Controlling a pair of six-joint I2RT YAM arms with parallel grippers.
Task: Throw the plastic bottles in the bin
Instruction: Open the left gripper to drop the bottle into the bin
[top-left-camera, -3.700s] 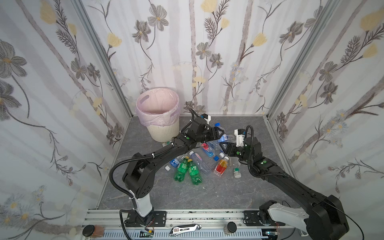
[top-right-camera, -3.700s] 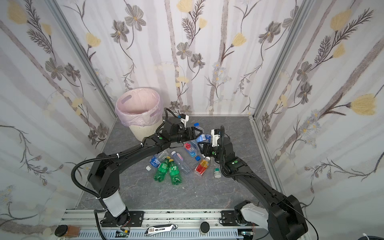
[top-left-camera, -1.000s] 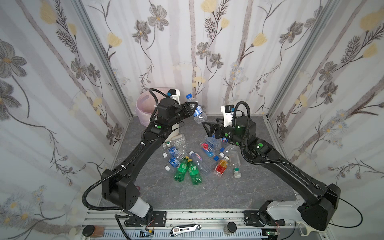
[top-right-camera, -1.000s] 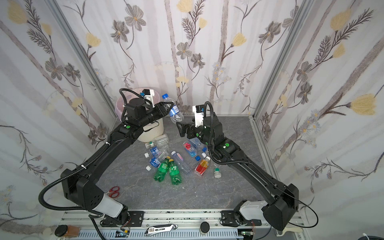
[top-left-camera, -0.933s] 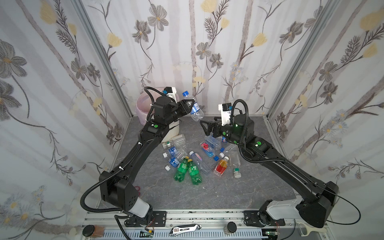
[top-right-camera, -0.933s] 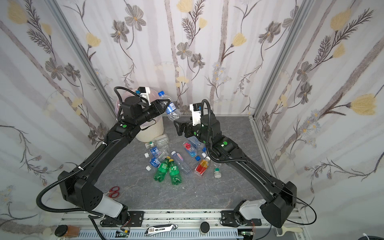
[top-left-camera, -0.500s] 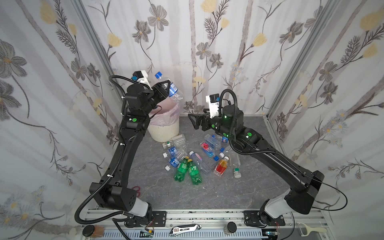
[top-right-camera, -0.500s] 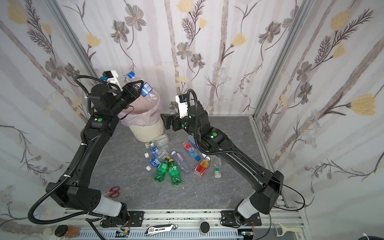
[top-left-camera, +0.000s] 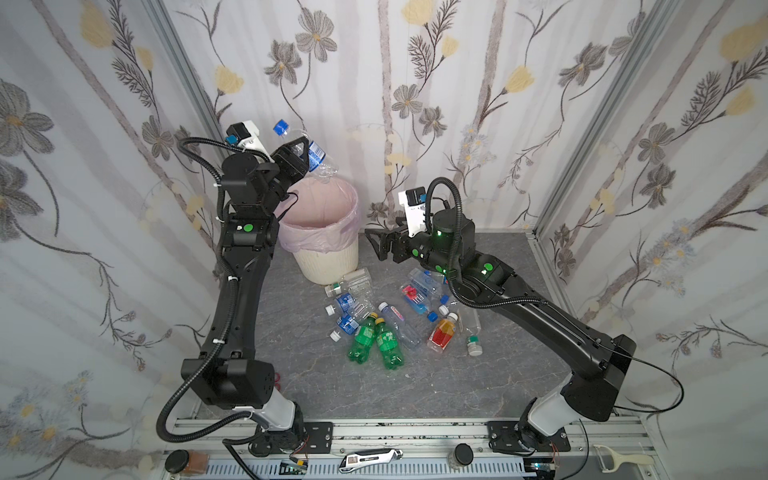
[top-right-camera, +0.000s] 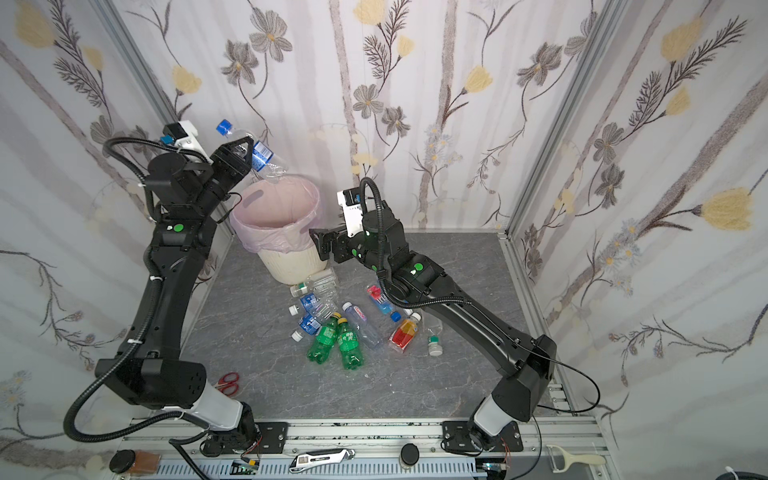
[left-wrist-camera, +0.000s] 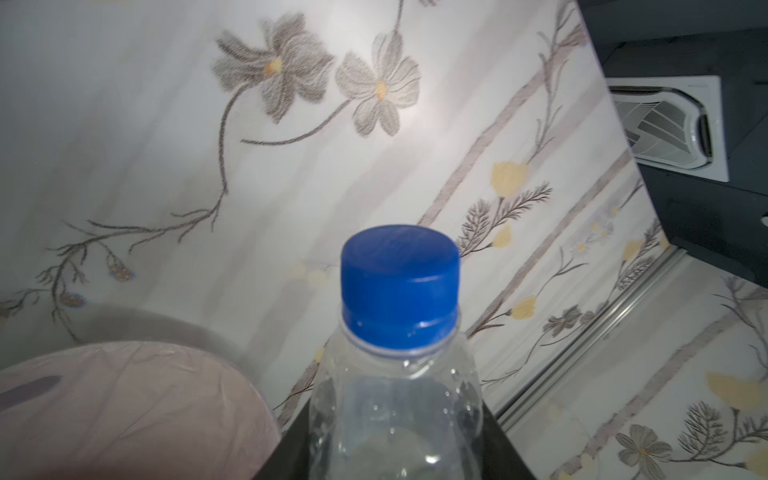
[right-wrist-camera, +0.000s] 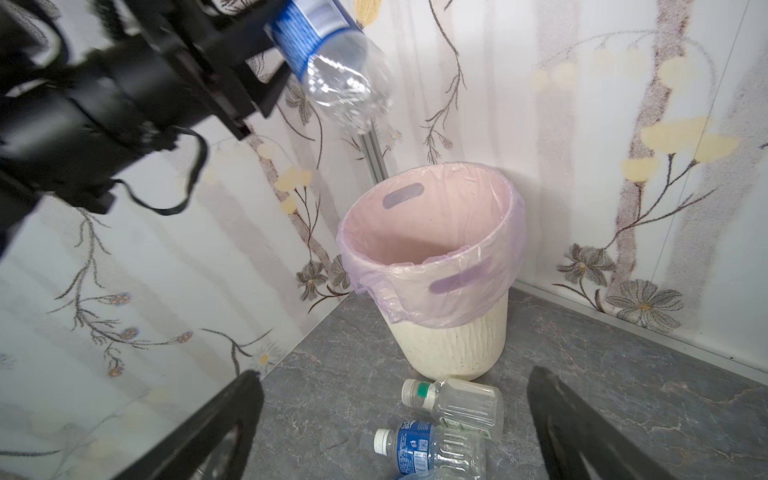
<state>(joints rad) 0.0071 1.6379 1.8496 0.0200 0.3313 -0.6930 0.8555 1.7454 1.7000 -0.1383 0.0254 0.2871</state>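
We log the left claw (top-left-camera: 302, 153) risen off the worktop (top-left-camera: 316, 386), pinching a clear bottle (top-left-camera: 323, 165) tilted base-down above the bin (top-left-camera: 328, 266) at its far rim (release comes next, we judge). The right claw (top-left-camera: 377, 245) hangs spread, empty, beside the bin; the remaining bottles (top-left-camera: 376, 336) lie below.

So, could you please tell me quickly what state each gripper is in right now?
Left gripper: closed on a clear bottle with a blue cap.
Right gripper: open, holding nothing.
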